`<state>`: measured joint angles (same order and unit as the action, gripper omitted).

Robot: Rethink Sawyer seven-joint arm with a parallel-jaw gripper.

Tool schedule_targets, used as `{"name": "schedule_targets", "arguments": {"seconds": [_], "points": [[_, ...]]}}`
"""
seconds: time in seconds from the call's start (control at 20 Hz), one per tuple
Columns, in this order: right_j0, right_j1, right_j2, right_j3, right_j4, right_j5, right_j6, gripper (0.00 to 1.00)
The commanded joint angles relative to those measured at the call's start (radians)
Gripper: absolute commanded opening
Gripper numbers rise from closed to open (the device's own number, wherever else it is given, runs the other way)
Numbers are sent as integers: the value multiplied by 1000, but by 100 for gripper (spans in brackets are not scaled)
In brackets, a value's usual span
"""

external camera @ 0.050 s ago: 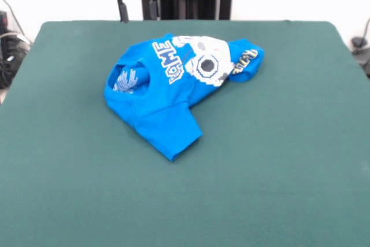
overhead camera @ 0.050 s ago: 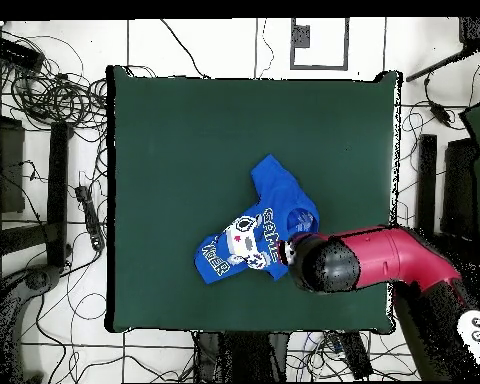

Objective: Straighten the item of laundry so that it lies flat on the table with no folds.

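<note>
Gripper (external camera @ 0.050 s ago: 139, 5) hanging open, holding nothing, above the crumpled T-shirt (external camera @ 0.050 s ago: 173, 88), sleeve pointing nearward.

On my front feed the crumpled blue T-shirt (external camera @ 0.050 s ago: 167, 93) carries white block letters; I can make out what looks like "ME" at the end of a word beside the white print. Smaller lettering on its folded right end is unreadable. From overhead, the shirt's letters show "GAME".
</note>
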<state>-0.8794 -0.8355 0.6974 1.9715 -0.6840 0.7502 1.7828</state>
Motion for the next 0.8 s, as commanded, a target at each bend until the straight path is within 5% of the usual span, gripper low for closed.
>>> {"name": "schedule_targets", "arguments": {"seconds": [0.05,0.8], "points": [[49,-19,-64,174,15,-85,122,100],[134,65,-224,211,-32,-275,184,100]]}}
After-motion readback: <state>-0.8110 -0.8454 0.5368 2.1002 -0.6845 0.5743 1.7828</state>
